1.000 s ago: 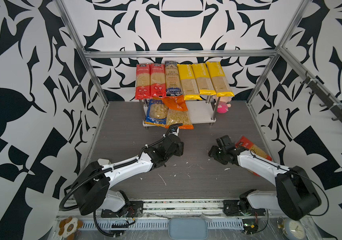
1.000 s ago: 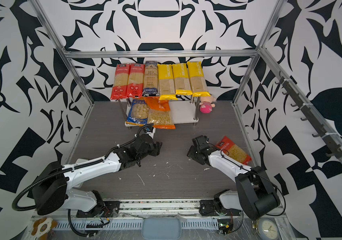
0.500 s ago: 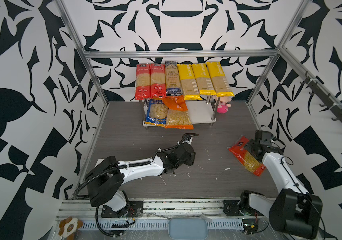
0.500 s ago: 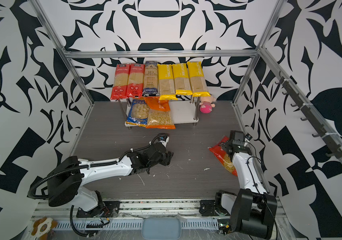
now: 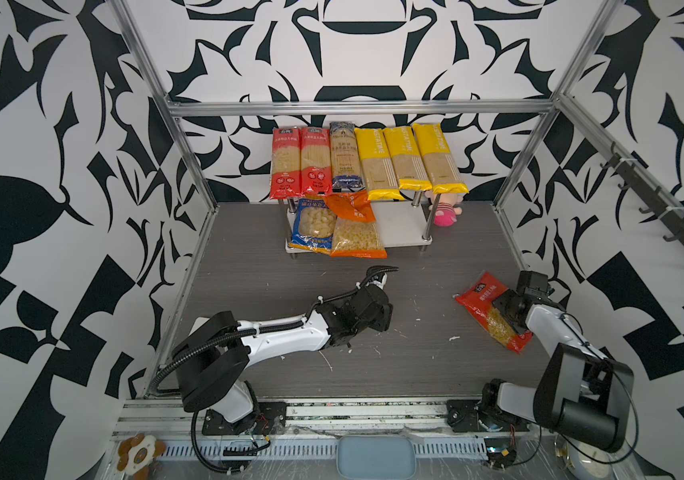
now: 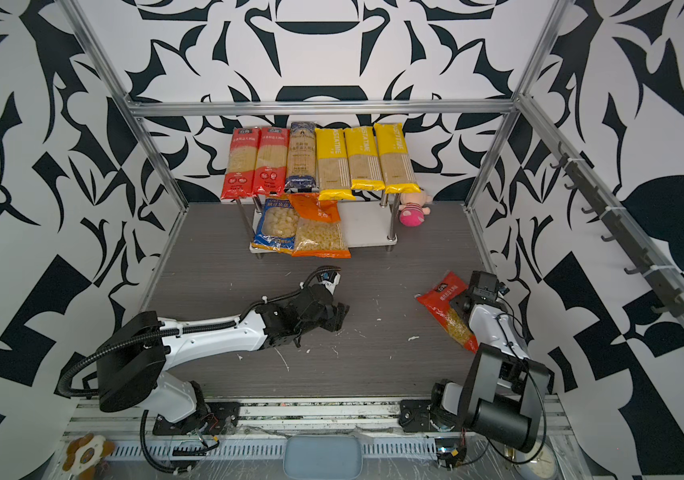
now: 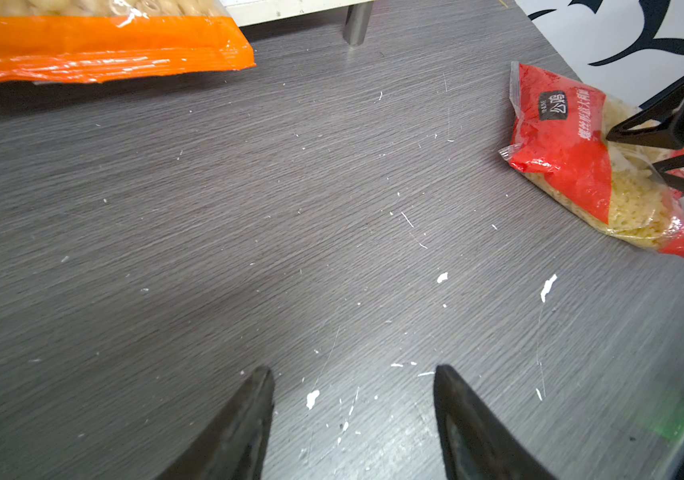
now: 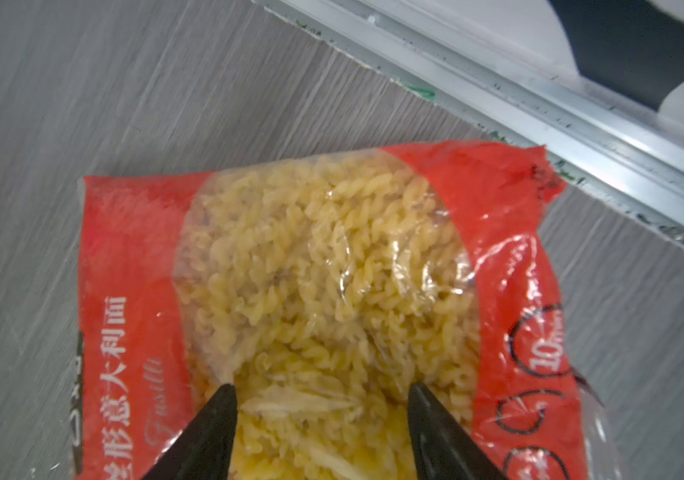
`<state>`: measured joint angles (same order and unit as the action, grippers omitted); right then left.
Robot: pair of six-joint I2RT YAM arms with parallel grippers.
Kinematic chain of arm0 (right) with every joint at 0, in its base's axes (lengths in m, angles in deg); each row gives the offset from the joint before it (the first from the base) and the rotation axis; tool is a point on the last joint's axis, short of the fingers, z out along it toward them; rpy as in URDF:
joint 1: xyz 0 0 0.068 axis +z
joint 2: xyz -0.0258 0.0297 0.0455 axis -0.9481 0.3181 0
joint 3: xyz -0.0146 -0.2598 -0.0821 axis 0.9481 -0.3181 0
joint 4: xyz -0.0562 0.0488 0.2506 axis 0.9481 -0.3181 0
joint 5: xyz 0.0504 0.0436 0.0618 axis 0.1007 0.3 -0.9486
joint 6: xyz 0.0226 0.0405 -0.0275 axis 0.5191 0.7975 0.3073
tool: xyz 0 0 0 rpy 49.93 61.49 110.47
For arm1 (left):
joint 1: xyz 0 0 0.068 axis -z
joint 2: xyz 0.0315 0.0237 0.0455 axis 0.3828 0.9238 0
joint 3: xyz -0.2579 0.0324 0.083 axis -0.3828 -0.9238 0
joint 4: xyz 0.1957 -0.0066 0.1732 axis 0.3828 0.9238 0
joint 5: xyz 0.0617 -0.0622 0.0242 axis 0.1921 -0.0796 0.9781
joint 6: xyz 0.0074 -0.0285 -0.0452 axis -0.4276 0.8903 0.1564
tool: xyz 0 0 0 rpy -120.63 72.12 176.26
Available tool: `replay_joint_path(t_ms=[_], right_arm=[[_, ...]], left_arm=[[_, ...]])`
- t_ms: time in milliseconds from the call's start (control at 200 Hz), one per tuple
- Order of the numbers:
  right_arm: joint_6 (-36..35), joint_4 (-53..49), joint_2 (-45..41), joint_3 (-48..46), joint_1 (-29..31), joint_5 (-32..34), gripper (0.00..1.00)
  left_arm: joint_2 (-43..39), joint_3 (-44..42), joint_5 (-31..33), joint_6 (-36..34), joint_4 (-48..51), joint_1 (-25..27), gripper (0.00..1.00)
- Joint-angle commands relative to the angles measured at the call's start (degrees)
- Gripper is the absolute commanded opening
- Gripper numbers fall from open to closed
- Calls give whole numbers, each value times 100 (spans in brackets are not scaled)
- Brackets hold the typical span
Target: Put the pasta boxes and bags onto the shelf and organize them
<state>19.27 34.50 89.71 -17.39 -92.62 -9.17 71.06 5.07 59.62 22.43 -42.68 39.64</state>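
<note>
Right gripper (image 8: 321, 390) has swung from mid-bench (image 5: 423, 365) onto the red bag (image 5: 477, 295) at 3 o'clock; grip unclear. Left gripper (image 7: 353, 370) empty. Shelf (image 5: 398, 232) at 12 o'clock: six spaghetti packs (image 5: 375, 166) above, blue bag (image 5: 313, 224) and orange bag (image 5: 358, 237) below.

The bag (image 5: 477, 293) is red, the table (image 5: 415, 357) grey woodgrain.
</note>
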Motion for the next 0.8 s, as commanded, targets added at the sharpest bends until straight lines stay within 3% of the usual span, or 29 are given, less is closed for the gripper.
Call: replay_joint_path(t_ms=[0, 350, 795], right_arm=[[288, 177, 88, -164, 369, -541, 66], [1149, 486, 66, -541, 1776, -356, 65], [3004, 1065, 719, -406, 4725, 340, 63]], left_arm=[[13, 119, 27, -27, 13, 7, 65], [26, 78, 110, -96, 36, 8, 65], [42, -44, 104, 32, -76, -18, 66]])
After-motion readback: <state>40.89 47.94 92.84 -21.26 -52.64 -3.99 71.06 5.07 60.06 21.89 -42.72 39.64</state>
